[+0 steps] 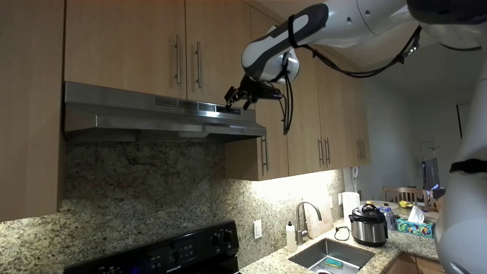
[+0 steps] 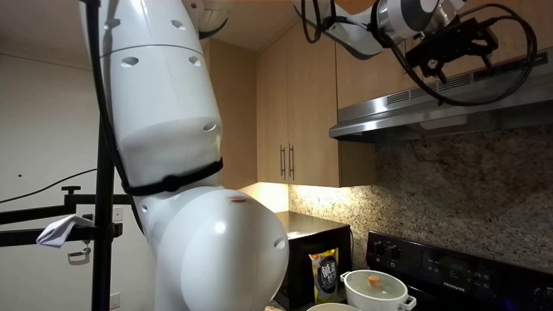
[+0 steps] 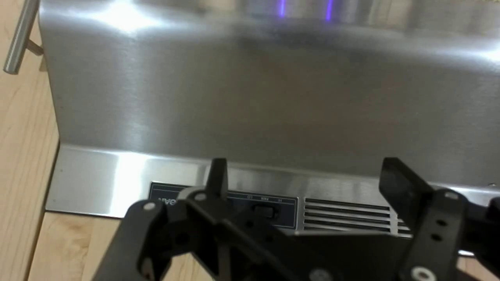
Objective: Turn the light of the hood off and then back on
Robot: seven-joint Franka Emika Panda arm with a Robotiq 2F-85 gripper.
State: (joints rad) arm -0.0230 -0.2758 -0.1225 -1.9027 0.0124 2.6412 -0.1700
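Observation:
The brushed-steel hood (image 1: 125, 121) is mounted under pale wooden cabinets, and its front face (image 3: 273, 105) fills much of the wrist view. Beneath it, the light (image 2: 443, 122) is a pale rectangular panel with no clear glow; it also shows as a light panel (image 1: 193, 134) from below. A dark control strip (image 3: 287, 210) carries a FAN rocker switch (image 3: 264, 211) and upside-down lettering. My gripper (image 3: 304, 171) is open in front of this strip, nothing between its fingers. The left finger (image 3: 217, 177) covers part of the strip, hiding any switch there. Whether a fingertip touches the strip, I cannot tell.
Cabinet doors with bar handles (image 1: 199, 64) rise directly above the hood, and another handle (image 3: 17, 43) lies beside its end. Arm cables (image 2: 471, 103) loop near the gripper. Below stand a black stove (image 1: 175, 251) and a white pot (image 2: 376, 291).

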